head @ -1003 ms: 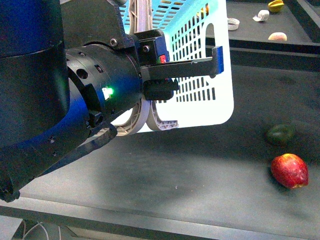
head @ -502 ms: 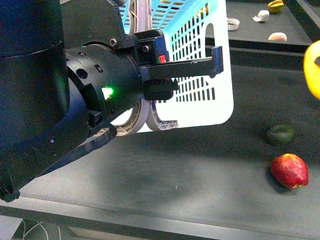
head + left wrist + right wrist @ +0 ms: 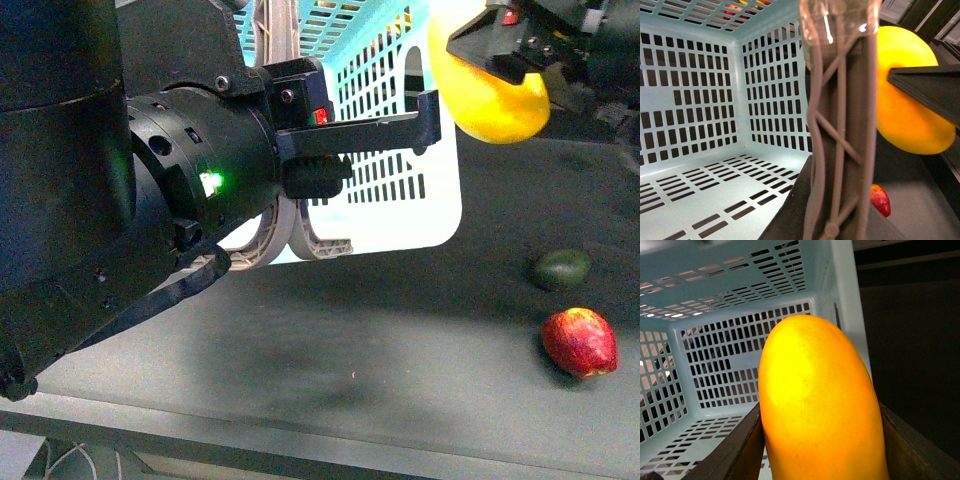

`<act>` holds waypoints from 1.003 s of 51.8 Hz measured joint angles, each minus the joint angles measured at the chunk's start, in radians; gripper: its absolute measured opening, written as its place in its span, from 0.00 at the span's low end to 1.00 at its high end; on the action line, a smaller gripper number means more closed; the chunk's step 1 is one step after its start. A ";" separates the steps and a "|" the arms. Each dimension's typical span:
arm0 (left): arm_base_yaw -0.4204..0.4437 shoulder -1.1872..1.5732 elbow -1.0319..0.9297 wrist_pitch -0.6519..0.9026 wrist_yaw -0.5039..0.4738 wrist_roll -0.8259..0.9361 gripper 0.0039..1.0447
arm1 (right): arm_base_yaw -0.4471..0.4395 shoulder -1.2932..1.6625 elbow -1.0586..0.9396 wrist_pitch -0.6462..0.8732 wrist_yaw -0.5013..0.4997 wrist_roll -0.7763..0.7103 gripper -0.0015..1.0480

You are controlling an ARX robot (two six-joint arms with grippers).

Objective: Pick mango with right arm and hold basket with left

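Observation:
The turquoise basket [image 3: 400, 170] is tilted up off the table, its open inside facing both wrist cameras. My left gripper [image 3: 370, 135] is shut on the basket, clamped on its grey-brown hoop handle [image 3: 840, 130]. My right gripper [image 3: 510, 45] is shut on the yellow-orange mango [image 3: 490, 95] and holds it in the air at the basket's right rim. The mango fills the right wrist view [image 3: 820, 405] between the two jaws, with the basket's inside [image 3: 715, 360] behind it. The mango also shows in the left wrist view [image 3: 910, 95] beside the handle.
A red fruit mottled with yellow [image 3: 578, 341] and a dark green oval fruit [image 3: 560, 268] lie on the dark table at the right. The red fruit also shows in the left wrist view [image 3: 880, 199]. My left arm's dark bulk [image 3: 120, 190] fills the left of the front view.
My right gripper has carried the mango in from the right edge, up and leftward to the basket's right rim. The basket and left gripper have barely moved.

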 joint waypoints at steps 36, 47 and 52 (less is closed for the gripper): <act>0.000 0.000 0.000 0.000 0.002 0.000 0.05 | 0.132 0.255 0.223 0.001 0.082 0.093 0.54; 0.000 0.000 0.000 0.000 0.002 0.000 0.05 | 0.137 0.279 0.227 0.055 0.089 0.108 0.69; 0.000 0.000 0.000 0.000 0.002 0.000 0.05 | 0.136 0.278 0.227 0.080 0.095 0.117 0.81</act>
